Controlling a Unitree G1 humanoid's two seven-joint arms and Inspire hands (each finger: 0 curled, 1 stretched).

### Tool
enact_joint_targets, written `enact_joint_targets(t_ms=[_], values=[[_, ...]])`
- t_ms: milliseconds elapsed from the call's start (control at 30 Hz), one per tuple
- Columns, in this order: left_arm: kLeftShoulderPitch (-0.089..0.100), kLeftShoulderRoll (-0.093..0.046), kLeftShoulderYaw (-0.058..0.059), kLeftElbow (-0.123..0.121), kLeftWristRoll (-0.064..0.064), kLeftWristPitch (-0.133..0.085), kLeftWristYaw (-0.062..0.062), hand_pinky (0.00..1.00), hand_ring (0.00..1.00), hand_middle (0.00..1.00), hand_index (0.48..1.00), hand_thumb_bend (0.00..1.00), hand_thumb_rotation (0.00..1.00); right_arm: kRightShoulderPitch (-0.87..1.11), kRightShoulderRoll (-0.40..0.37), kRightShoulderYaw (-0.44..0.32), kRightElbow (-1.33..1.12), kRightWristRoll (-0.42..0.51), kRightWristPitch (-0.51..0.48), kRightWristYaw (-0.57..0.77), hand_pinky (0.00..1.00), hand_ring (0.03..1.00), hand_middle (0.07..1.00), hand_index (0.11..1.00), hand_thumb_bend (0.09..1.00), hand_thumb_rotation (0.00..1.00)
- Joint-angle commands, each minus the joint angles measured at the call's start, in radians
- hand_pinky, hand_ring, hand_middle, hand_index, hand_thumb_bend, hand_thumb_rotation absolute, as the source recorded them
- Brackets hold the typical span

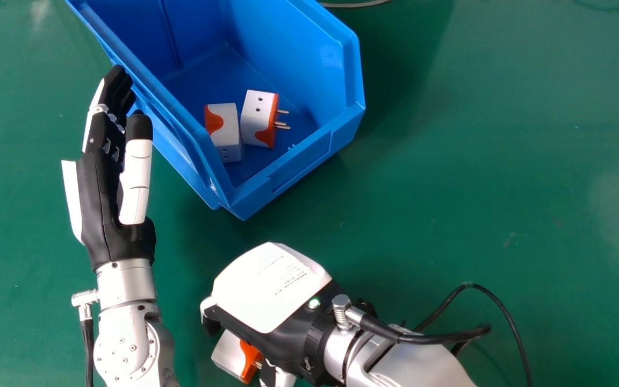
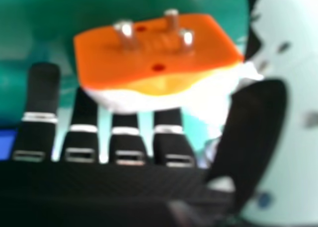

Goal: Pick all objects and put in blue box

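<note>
Soft shadow borders the blue box [image 1: 301, 164]; glare whitens the adapter's [image 2: 159, 58] side.

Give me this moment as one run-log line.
two white-orange plug adapters in blue box | right hand at third plug adapter, grip unclear | third outside box | left hand open beside box

Head cam high, fwd/down; R-hand cam close; both get adapter [image 1: 229, 353].
</note>
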Motion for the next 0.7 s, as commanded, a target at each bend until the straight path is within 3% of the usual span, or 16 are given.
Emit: enact_joint_targets(t_ms=[0,133,400,533,667], values=[[-0.003,0.001,-0.007,-0.018,0.0,-0.007,-0.008,0.9,0.92,0.91,0.866,0.82,0.78,-0.018,0.022,0.001,0.003,0.02,-0.016,-0.006,0.52,0.818,0.814,0.688,0.764,0.23],[-0.005,0.004,-0.008,-0.013,0.011,-0.011,-0.001,0.9,0.92,0.91,0.868,0.81,0.78,-0.028,0.027,0.023,0.04,0.003,-0.025,-0.023,0.53,0.826,0.82,0.689,0.798,0.29],[-0.007,0.003,-0.007,-0.017,0.009,-0.008,0.004,0.9,0.92,0.91,0.865,0.81,0.78,-0.063,0.034,0.065,0.102,-0.039,-0.024,-0.036,0.57,0.846,0.84,0.726,0.78,0.48],[-0.007,0.003,-0.007,-0.017,0.002,-0.01,-0.005,0.9,0.92,0.91,0.864,0.82,0.78,-0.065,0.037,0.063,0.128,-0.021,-0.028,-0.055,0.6,0.853,0.848,0.738,0.789,0.56],[-0.007,0.004,-0.007,-0.013,0.003,-0.015,-0.005,0.9,0.92,0.91,0.862,0.82,0.78,-0.072,0.037,0.073,0.142,-0.031,-0.026,-0.058,0.64,0.865,0.858,0.745,0.803,0.64]])
